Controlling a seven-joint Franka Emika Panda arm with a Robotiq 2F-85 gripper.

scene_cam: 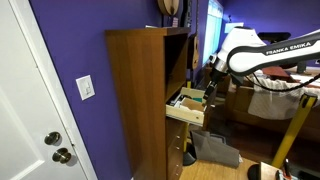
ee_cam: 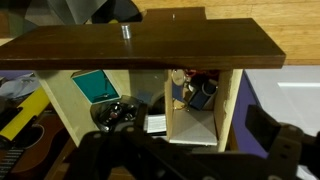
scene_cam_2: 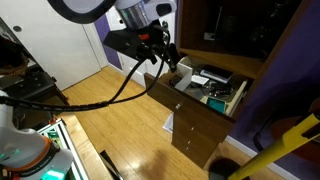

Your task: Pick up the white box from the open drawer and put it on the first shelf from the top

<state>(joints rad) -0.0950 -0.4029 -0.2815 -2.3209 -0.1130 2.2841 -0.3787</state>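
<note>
The tall brown cabinet's open drawer (scene_cam: pixel 186 106) shows in both exterior views (scene_cam_2: pixel 222 104), and in the wrist view (ee_cam: pixel 60 100) I see it from above. The white box (ee_cam: pixel 192 126) lies in the narrow right compartment in the wrist view; in an exterior view (scene_cam_2: pixel 183 74) it is at the drawer's left end. My gripper (ee_cam: pixel 190 165) is open and empty just above the box, also seen in both exterior views (scene_cam_2: pixel 166 58) (scene_cam: pixel 212 72). The dark open shelf space (scene_cam_2: pixel 225 25) lies above the drawer (scene_cam: pixel 178 55).
The drawer also holds a teal flat item (ee_cam: pixel 93 84), black clutter (ee_cam: pixel 118 112) and a small white paper (ee_cam: pixel 155 123). Lower drawer fronts with knobs (scene_cam_2: pixel 195 125) sit below. A white door (scene_cam: pixel 35 110) stands beside the cabinet. A grey bag (scene_cam: pixel 215 148) lies on the floor.
</note>
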